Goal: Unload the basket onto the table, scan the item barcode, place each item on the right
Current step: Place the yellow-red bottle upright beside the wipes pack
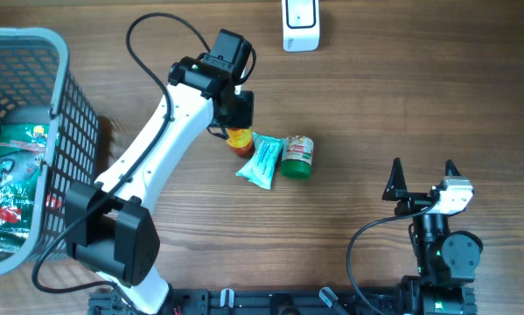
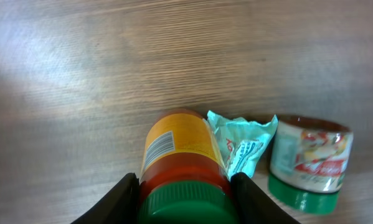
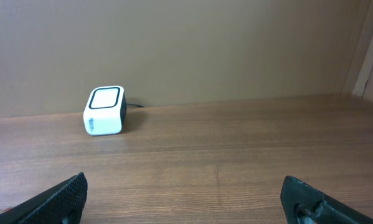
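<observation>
An orange-red bottle [image 2: 177, 149] with a green cap and a yellow label stands on the wooden table, a barcode showing on the label's left side. My left gripper [image 2: 185, 194] is shut on it near the cap, one black finger pressed to each side. From overhead only the bottle's orange end [image 1: 239, 140] shows below the left gripper [image 1: 236, 112]. The white scanner [image 1: 301, 24] stands at the table's far edge, seen too in the right wrist view as the scanner [image 3: 104, 111]. My right gripper [image 1: 422, 175] rests open at the near right, nothing between its fingers.
A teal packet [image 1: 261, 162] and a green-lidded jar [image 1: 297, 156] lie right beside the bottle. A grey mesh basket [image 1: 56, 52] with a green bag [image 1: 12, 188] inside stands at the left edge.
</observation>
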Motion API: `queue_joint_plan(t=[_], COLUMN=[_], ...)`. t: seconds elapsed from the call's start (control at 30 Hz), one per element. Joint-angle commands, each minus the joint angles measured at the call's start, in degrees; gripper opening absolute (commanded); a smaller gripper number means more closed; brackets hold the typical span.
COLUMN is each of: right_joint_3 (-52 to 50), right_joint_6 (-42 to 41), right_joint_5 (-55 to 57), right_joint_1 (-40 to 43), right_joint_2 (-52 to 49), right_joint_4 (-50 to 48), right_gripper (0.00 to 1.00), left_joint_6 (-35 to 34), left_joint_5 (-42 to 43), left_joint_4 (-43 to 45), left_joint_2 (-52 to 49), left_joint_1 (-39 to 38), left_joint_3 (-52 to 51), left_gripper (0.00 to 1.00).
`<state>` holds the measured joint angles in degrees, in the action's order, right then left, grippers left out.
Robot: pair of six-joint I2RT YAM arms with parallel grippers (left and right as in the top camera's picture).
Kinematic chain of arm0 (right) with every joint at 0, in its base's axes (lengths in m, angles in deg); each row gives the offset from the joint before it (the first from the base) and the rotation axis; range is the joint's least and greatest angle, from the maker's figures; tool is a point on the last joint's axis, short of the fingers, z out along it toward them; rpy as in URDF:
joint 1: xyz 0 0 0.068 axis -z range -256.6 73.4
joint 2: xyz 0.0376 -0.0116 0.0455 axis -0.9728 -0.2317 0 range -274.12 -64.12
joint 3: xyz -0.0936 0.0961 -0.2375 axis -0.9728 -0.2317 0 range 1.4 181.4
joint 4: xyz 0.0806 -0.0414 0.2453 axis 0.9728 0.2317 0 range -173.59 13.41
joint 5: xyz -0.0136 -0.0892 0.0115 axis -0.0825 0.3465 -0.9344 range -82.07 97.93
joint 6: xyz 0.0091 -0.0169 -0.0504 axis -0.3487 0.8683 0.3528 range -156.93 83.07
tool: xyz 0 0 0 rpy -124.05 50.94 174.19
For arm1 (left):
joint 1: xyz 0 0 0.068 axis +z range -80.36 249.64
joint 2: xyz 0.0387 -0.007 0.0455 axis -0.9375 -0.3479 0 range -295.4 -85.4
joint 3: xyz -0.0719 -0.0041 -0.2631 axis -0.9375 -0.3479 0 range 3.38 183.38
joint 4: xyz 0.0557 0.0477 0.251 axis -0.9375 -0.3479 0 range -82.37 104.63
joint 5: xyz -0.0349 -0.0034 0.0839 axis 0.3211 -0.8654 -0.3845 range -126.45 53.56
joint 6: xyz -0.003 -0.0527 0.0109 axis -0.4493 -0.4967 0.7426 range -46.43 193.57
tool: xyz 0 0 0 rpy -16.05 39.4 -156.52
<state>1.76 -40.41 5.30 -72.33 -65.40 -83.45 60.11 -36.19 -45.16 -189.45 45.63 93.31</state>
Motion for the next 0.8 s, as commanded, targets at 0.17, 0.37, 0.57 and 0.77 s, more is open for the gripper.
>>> queue_joint_plan(t=[0.17,0.37,0.57,0.77], right_joint_3=[-0.04,-0.04,-0.04,-0.04], right_joint_6=[-1.05,-1.03,-1.05,-1.03], right_joint_5=[-0.79,-0.79,-0.79,-0.79], right_joint_1=[0.09,0.09,0.09,0.09], right_joint_2=[0.26,0.26,0.26,0.26], right_joint_4=[-0.15,-0.15,-0.15,-0.15], right_gripper=[1.00,0.99,1.00,1.00], left_joint_6=[14.36,18.25,36.24,36.81], left_joint_5=[2.49,0.20,-0.11,-9.44], left_joint_4=[2.62,2.60,4.15,8.81], left_joint_2=[-1.53,-1.84,-1.84,1.81], left_joint_1=[-0.15,-0.15,-0.15,-0.15], left_joint_3=[0.07,0.07,0.07,0.09], left_gripper=[0.40,0.51,0.75,1.00])
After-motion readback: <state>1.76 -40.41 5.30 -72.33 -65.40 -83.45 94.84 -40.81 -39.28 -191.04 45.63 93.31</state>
